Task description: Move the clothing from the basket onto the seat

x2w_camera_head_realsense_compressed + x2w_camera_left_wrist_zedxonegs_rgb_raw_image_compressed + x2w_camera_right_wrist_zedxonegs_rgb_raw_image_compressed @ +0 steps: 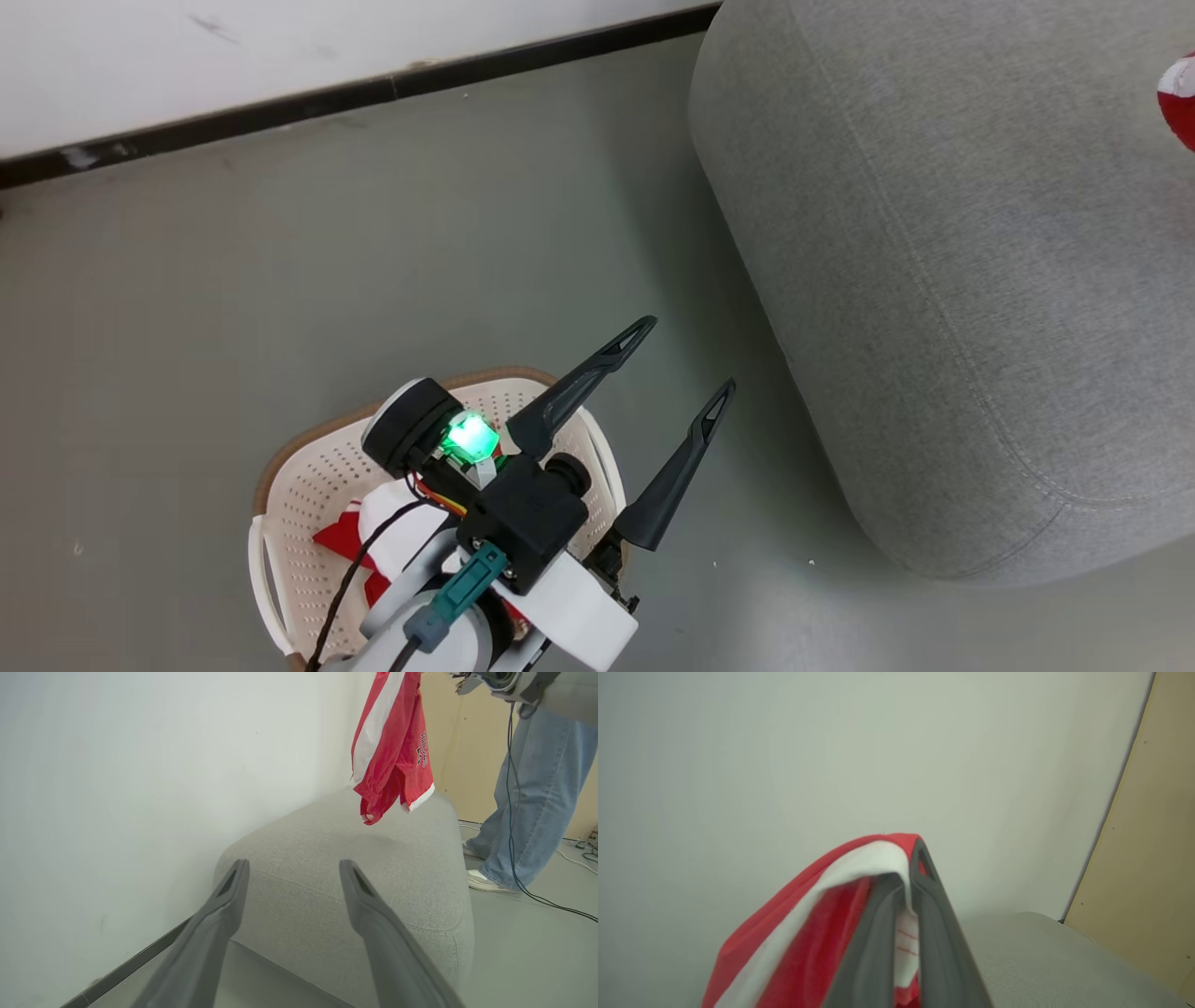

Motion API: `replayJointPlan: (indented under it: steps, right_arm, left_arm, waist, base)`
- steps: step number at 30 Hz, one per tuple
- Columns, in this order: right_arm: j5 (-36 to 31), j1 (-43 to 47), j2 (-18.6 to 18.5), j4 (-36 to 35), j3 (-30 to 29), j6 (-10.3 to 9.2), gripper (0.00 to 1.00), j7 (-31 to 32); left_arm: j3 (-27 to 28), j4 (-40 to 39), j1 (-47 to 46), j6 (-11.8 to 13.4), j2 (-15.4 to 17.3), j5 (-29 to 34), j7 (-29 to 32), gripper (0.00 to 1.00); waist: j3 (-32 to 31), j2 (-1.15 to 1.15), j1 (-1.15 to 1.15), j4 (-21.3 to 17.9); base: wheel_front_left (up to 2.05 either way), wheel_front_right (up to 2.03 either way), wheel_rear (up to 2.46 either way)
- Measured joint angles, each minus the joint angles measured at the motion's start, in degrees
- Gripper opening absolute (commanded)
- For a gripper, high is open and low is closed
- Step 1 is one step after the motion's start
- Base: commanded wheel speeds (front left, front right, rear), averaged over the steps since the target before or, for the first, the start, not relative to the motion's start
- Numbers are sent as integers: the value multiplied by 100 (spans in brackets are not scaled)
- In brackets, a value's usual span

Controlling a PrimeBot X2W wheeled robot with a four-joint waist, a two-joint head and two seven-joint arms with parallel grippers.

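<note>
Pinches soft red-and-white garment (pixel 397 751) in closed right gripper (pixel 906 863), left gripper (pixel 686 353) wide, empty; risks missing light-grey woven sofa (pixel 934 233) if released early.

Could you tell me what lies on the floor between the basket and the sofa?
In the head view, bare floor separates basket and sofa; the open left gripper pokes out above it.

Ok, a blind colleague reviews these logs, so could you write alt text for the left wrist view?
A red-and-white garment hangs over the far end of a grey sofa, its top cut off by the frame. The left gripper, open, points at the sofa's near end. A white wall is at left; a person in jeans stands at right.
</note>
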Motion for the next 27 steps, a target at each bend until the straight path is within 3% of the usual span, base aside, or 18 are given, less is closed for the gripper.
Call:
replayJointPlan:
  steps: [8,14,27]
  right_arm:
    - [-315,42,162,379,-15,0,0,-435]
    - [-308,377,567,876,1,0,0,-658]
    - [-257,1046,1045,1674,-116,0,0,-779]
  left_arm:
    - [-132,-44,-84,-5,9,35,48,100]
    - [-293,-53,-168,-38,-21,34,49,100]
    - [-379,107,-355,-44,60,69,46,100]
  waist:
    - [238,0,0,93]
    - [457,0,0,136]
    - [861,0,0,108]
  base:
    - [0,0,0]
    - [0,0,0]
    - [0,0,0]
